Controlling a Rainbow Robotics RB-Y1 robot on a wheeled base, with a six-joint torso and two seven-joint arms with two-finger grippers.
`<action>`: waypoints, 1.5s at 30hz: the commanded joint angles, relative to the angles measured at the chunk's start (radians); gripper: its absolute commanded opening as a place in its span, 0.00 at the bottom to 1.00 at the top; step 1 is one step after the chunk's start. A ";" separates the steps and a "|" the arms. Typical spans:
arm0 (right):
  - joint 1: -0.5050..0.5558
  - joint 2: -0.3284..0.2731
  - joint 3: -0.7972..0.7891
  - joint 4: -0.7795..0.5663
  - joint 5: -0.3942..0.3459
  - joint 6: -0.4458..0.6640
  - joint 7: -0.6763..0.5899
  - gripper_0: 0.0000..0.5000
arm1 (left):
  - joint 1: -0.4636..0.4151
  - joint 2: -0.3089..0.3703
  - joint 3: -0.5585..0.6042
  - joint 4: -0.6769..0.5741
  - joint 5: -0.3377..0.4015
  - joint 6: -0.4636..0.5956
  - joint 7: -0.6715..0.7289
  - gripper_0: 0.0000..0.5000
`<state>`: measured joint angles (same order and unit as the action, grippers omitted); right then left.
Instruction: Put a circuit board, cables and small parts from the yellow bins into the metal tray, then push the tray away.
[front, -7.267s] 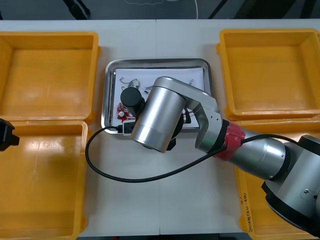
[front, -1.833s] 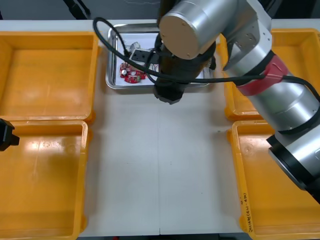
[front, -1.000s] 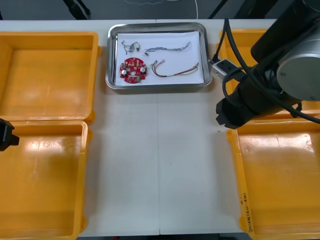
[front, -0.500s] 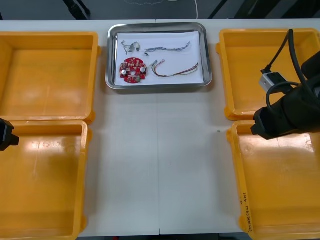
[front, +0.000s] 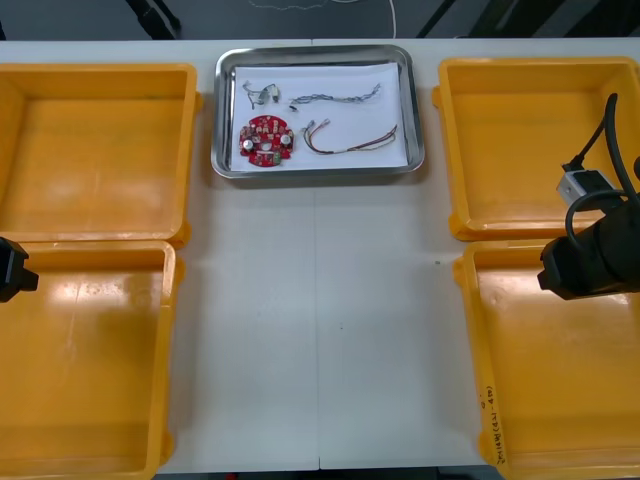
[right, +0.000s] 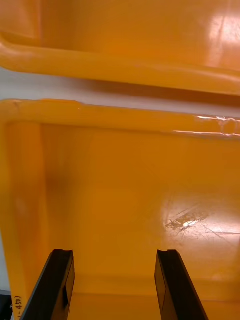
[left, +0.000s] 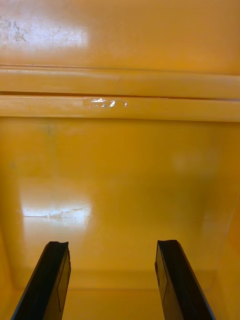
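We find the right gripper (right: 114, 255) at about four o'clock on the table (front: 320, 300), hanging over the near right bin (front: 560, 400). Its jaws stand wide apart and grip nothing; the bin's bare floor shows between the two black fingers (right: 60, 280), and past their tips we see this bin's rim and then the far right bin (front: 540, 140).

The left gripper (left: 112, 245) sits at about nine o'clock, over the near left bin (front: 90, 370). Its jaws are also spread wide with nothing between them but that bin's floor, and the far left bin (front: 100, 150) lies beyond the rim ahead.

The tray (front: 416, 110) rests at twelve o'clock, between the two far bins, well apart from both grippers: toward ten o'clock from the right one, toward two o'clock from the left one. On its white inside, the round red circuit board (front: 264, 139) lies at about eight o'clock, the small metal parts (front: 262, 94) at ten o'clock, the blue and white cable (front: 335, 97) near twelve to one o'clock, and the red and yellow cable (front: 350, 142) at about four o'clock, just beside the board.
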<state>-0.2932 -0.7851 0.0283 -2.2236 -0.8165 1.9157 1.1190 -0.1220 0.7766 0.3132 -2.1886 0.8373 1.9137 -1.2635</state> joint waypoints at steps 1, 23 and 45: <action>0.043 -0.036 -0.053 -0.030 0.017 0.004 0.005 0.94 | 0.018 0.036 0.029 -0.026 0.003 0.006 0.004 1.00; 0.075 0.063 -0.148 -0.011 0.031 0.004 0.051 0.94 | 0.018 0.036 0.029 -0.026 0.003 0.006 0.004 1.00; 0.088 0.075 -0.154 -0.010 0.037 0.004 0.065 0.94 | 0.018 0.036 0.029 -0.026 0.003 0.006 0.004 1.00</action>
<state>-0.2197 -0.7266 -0.0921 -2.2225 -0.7849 1.9157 1.1428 -0.1220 0.7766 0.3132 -2.1886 0.8373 1.9137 -1.2636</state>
